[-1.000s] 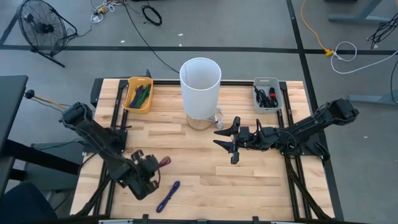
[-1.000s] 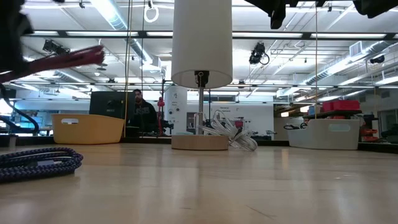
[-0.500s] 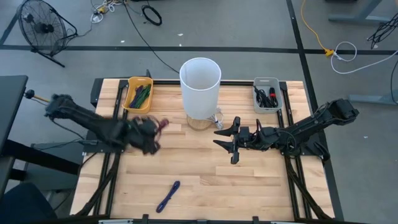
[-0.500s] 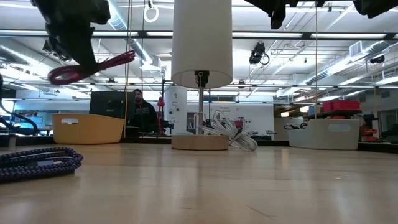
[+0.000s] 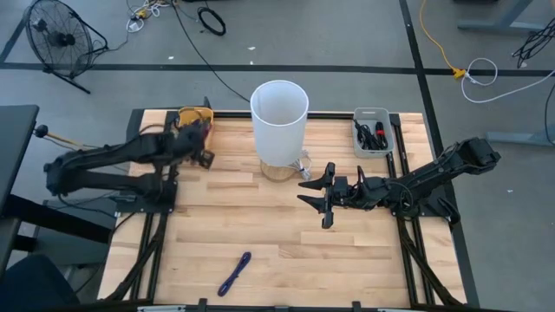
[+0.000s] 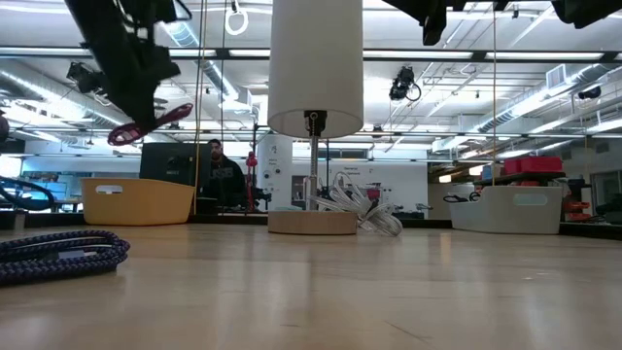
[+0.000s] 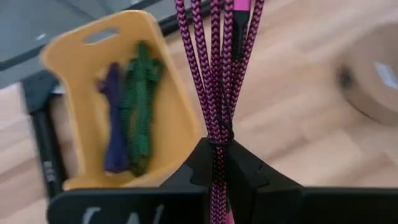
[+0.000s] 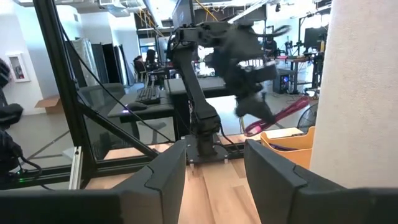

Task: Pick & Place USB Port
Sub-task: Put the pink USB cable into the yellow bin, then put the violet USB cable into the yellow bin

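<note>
Left gripper (image 5: 201, 139) hung above yellow bin (image 5: 186, 115) at table's 11 o'clock, fingers pinching pink braided cable (image 7: 217, 74). White lamp (image 5: 279, 110) stood at 12 o'clock. Right gripper (image 5: 314, 193) waited near centre, fingers spread, holding nothing. Blue cable (image 5: 234, 273) lay at 7 o'clock.

Grey floor (image 5: 347, 35) around the wooden table (image 5: 286, 243), crossed by black tape lines. Standing fan (image 5: 56, 39) at far left. Ceiling strip lights (image 6: 175, 24) overhead; desks (image 8: 155, 93) beyond.
</note>
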Controlling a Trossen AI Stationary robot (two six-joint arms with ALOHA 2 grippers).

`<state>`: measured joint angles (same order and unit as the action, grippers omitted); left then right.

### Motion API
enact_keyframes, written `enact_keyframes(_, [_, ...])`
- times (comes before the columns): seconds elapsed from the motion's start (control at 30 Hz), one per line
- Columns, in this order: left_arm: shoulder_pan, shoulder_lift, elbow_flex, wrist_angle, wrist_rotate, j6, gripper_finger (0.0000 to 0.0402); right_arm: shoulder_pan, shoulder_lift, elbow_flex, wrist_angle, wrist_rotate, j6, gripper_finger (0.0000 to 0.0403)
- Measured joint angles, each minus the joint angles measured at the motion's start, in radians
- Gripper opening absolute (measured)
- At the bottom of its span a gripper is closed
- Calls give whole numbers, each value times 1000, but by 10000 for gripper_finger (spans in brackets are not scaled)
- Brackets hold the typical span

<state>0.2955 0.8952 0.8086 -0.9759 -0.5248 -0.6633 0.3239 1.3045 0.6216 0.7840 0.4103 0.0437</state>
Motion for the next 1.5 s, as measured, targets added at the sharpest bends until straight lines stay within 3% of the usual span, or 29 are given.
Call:
enact_keyframes(0.17, [210, 67, 0, 66, 76, 125, 22, 0, 0, 0, 0, 0, 0, 165])
enact_keyframes(0.37, [386, 183, 0, 141, 123, 237, 22, 0, 0, 0, 1, 0, -1, 165])
enact_keyframes(0.63, [557, 328, 0, 152, 91, 292, 22, 0, 0, 0, 28, 0, -44, 165])
enact_keyframes(0.83, [580, 352, 0, 247, 92, 341, 22, -1, 0, 0, 26, 0, -62, 165])
enact_keyframes(1.13, [584, 352, 2, 246, 92, 338, 22, -6, 0, 0, 30, 0, -62, 165])
enact_keyframes(1.5, [584, 352, 3, 251, 92, 333, 119, -7, 0, 0, 30, 0, -61, 165])
